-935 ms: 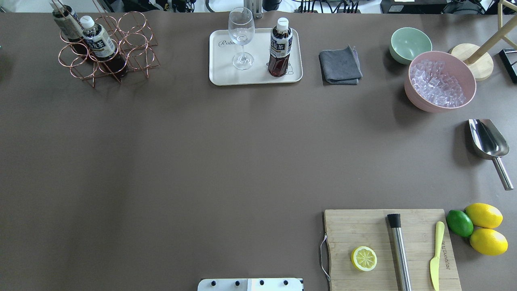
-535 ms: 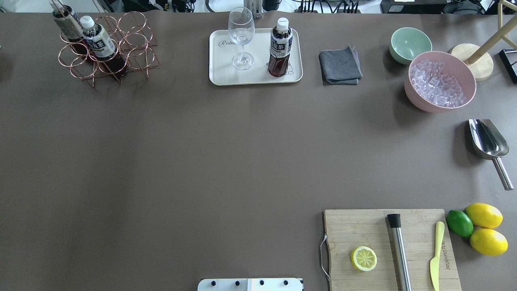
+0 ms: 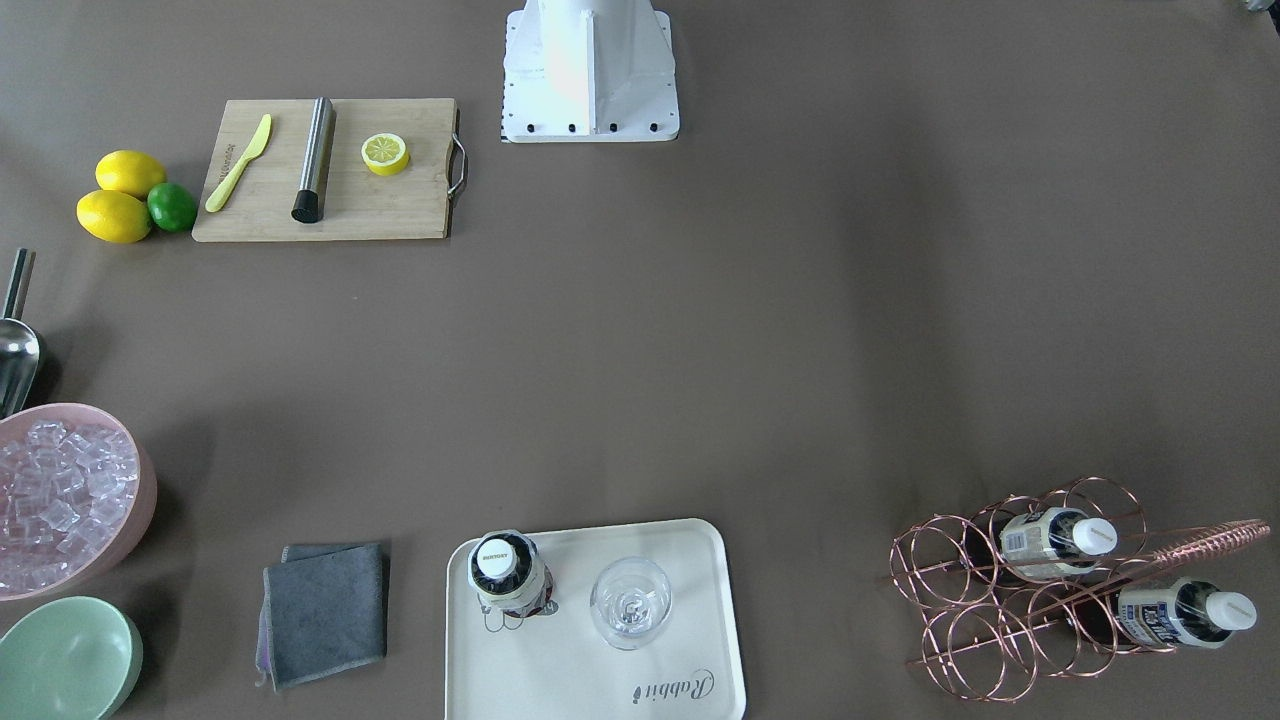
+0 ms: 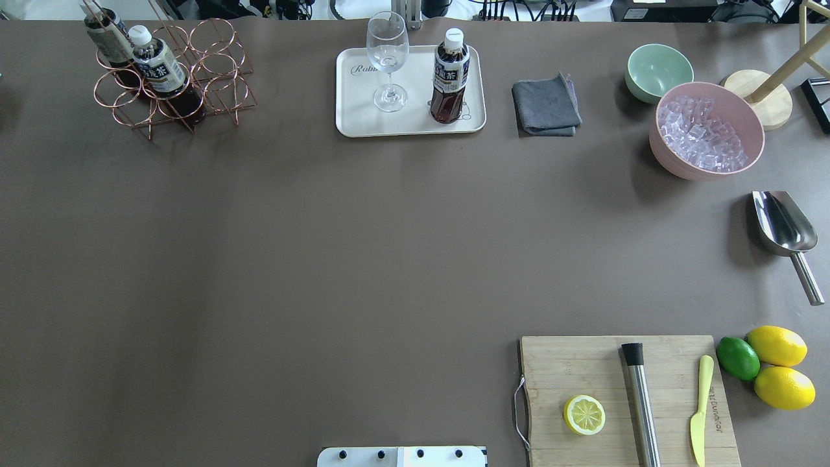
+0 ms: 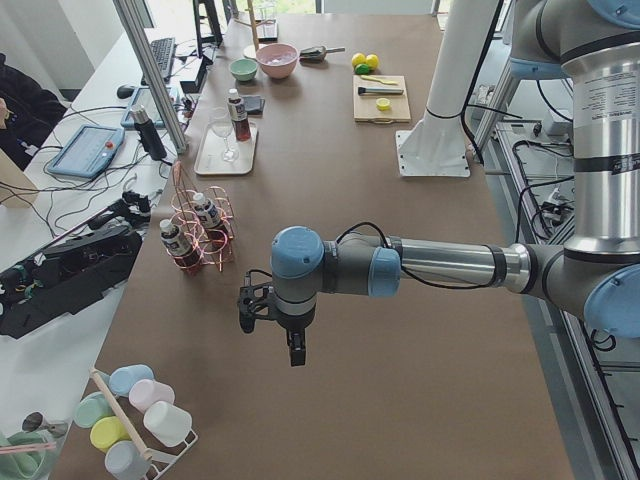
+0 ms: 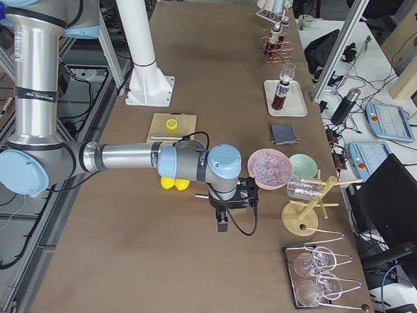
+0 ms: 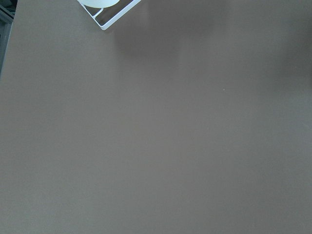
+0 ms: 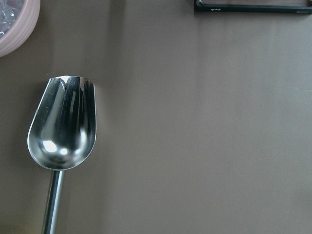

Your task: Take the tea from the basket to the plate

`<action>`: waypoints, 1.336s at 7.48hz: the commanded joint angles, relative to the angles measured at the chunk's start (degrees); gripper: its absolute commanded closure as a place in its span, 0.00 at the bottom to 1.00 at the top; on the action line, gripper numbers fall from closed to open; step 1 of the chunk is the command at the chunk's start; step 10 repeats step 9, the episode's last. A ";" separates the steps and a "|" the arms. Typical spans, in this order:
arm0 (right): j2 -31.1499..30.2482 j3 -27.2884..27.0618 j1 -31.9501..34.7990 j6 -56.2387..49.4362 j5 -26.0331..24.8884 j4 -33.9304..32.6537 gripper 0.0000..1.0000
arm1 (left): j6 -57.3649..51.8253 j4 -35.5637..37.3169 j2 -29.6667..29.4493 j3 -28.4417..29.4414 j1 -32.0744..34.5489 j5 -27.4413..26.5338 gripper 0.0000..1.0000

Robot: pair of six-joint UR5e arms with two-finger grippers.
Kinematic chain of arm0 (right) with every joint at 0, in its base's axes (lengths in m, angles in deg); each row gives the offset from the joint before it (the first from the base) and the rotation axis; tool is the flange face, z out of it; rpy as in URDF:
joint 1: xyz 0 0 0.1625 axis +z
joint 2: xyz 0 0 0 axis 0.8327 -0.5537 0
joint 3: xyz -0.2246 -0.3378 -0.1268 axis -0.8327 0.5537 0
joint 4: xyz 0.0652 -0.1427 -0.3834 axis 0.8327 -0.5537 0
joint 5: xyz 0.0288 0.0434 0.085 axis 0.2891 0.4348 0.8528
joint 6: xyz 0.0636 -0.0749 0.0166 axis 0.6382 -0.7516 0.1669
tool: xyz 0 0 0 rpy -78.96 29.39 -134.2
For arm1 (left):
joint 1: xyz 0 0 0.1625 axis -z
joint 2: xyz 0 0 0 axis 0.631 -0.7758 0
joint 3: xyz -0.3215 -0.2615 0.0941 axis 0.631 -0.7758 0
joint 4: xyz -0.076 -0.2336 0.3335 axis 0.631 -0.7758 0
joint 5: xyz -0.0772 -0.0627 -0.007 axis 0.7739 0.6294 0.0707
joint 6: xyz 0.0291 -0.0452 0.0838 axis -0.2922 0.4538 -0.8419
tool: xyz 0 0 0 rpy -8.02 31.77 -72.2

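Note:
One tea bottle (image 4: 450, 78) stands upright on the cream plate (image 4: 360, 120), beside a wine glass (image 4: 388, 58); it also shows in the front view (image 3: 508, 577). Two more tea bottles (image 4: 158, 70) (image 4: 107, 37) lean in the copper wire basket (image 4: 217, 72) at the far left. Neither gripper shows in the overhead or front views. My left gripper (image 5: 297, 352) hangs over bare table beyond the basket's end; my right gripper (image 6: 222, 225) hangs near the pink bowl. I cannot tell whether either is open or shut.
A grey cloth (image 4: 546, 104), a mint-green bowl (image 4: 658, 70), a pink bowl of ice (image 4: 707, 130) and a metal scoop (image 4: 784, 233) lie at the right. A cutting board (image 4: 622, 395) holds a lemon half, a muddler and a knife; lemons and a lime lie beside it.

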 commanded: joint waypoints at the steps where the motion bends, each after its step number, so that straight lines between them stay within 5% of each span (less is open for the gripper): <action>1: 0.00 -0.08 0.00 0.35 0.09 -0.03 0.00 | -0.03 -0.02 0.00 0.23 0.02 -0.07 0.03; 10: 0.09 -0.08 -0.09 2.90 0.09 0.06 0.00 | -0.03 -0.20 0.00 0.49 0.02 -0.07 0.03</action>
